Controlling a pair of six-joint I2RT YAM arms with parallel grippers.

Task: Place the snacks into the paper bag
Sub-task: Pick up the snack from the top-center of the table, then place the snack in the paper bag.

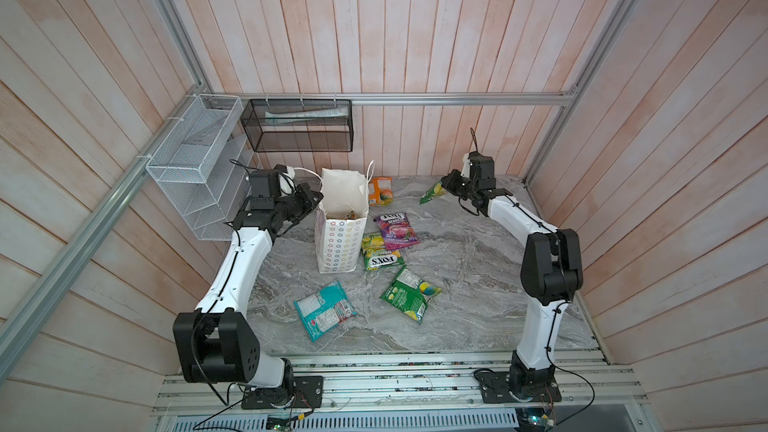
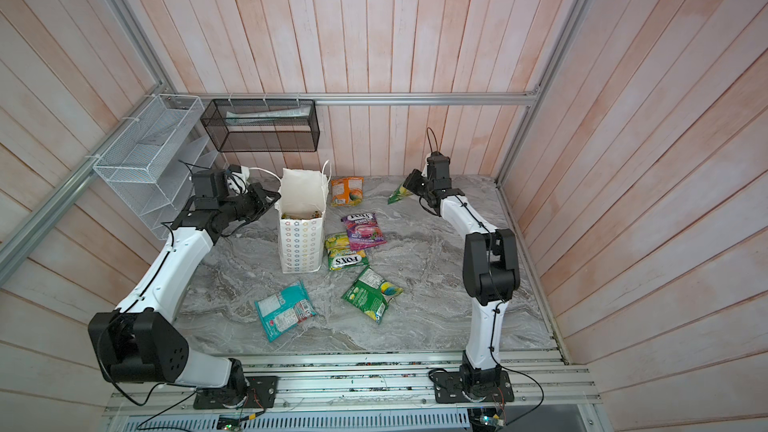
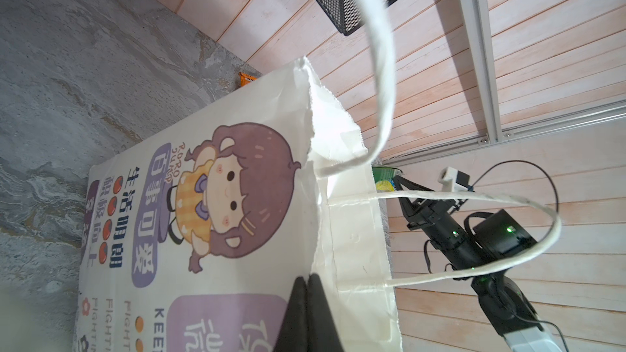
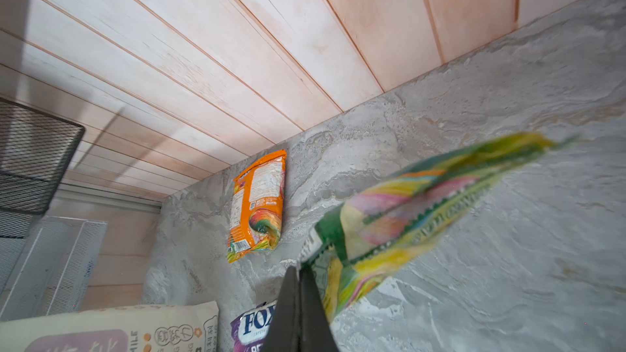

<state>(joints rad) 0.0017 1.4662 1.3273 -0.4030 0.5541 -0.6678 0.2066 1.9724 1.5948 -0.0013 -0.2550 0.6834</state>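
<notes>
Working back from the near edge of the worktop [image 1: 457,326], we found a teal pouch [image 1: 324,310] and a green pouch [image 1: 409,295] lying flat, then a yellow-green pouch [image 1: 380,252] and a purple pouch [image 1: 395,228] just beside the paper bag [image 1: 338,243]. The bag stood upright, mouth open, the left jaws clenched on its rim. Farthest back, the right jaws gripped a glossy green-yellow pouch [image 1: 432,194] by one end, its length hanging out toward the bag, which stood well apart on that arm's left, so we judged a leftward carry was called for
</notes>
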